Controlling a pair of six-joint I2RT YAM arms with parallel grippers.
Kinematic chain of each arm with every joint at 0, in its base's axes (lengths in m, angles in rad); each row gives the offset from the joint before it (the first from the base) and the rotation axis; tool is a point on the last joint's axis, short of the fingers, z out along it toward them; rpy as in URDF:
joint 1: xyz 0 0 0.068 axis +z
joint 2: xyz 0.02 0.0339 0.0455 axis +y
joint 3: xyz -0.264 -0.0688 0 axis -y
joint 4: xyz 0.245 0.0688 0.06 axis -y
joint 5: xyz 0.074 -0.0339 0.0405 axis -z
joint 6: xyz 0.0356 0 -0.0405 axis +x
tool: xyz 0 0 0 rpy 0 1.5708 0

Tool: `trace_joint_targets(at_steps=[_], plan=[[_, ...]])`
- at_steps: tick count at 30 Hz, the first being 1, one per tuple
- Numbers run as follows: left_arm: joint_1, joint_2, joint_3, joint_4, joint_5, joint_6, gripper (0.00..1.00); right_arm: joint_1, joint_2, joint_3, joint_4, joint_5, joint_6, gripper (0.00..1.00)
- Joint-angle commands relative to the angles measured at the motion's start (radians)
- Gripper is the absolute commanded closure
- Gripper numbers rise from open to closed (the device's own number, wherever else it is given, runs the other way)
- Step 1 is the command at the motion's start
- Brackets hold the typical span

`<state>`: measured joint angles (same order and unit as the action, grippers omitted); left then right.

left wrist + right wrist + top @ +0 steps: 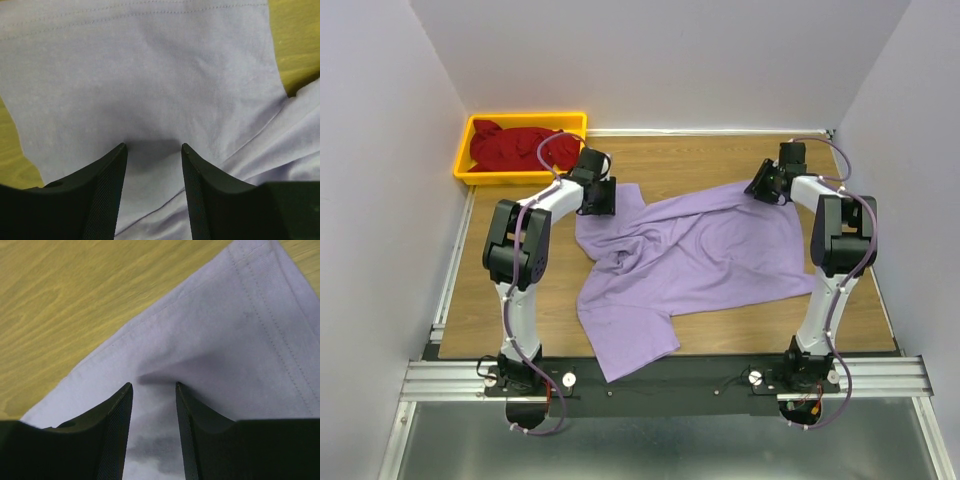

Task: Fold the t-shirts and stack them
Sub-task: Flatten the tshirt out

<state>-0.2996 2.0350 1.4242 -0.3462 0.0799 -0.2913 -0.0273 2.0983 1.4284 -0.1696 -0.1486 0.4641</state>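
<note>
A purple t-shirt (690,260) lies crumpled and spread on the wooden table. My left gripper (598,197) is down on its far left corner. In the left wrist view the left gripper (153,148) is open, its tips touching the purple cloth (150,75), with cloth lying between the jaws. My right gripper (767,186) is down on the shirt's far right corner. In the right wrist view the right gripper (154,386) is open, its tips pressing the hemmed cloth (225,340) near the edge. A red t-shirt (515,146) lies bunched in a yellow bin.
The yellow bin (470,135) stands at the far left corner of the table. White walls close in the left, back and right sides. Bare wood (75,295) shows beyond the shirt's far edge. The shirt's near sleeve hangs over the black front rail (720,370).
</note>
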Motion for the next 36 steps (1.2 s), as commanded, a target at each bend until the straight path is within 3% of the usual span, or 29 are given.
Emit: trace_joint_targets(at_steps=[1,7,14,19,24,27,32,36], plan=[[-0.007,0.097,0.097,-0.100,-0.029,0.026,0.45,-0.060,0.057,0.006,-0.022,0.038,0.054,0.53],[-0.012,0.260,0.371,-0.215,-0.014,0.052,0.45,-0.163,0.072,-0.016,-0.021,0.049,0.107,0.53],[-0.030,0.448,0.711,-0.292,0.021,0.092,0.46,-0.186,0.098,0.026,-0.021,0.046,0.087,0.52],[-0.029,0.482,0.795,-0.240,0.024,0.095,0.46,-0.180,0.071,0.049,-0.019,-0.025,0.042,0.51],[-0.016,0.361,0.694,-0.048,0.038,0.040,0.43,-0.123,-0.033,0.046,-0.015,-0.126,-0.041,0.50],[-0.015,0.208,0.526,0.090,0.006,0.023,0.40,-0.039,-0.101,0.037,-0.008,-0.201,-0.058,0.50],[-0.015,-0.100,0.320,0.248,-0.072,0.020,0.35,0.185,-0.097,0.072,0.012,-0.305,-0.036,0.50],[-0.015,-0.336,0.065,0.332,-0.175,0.026,0.30,0.341,-0.018,0.118,0.048,-0.351,0.014,0.50]])
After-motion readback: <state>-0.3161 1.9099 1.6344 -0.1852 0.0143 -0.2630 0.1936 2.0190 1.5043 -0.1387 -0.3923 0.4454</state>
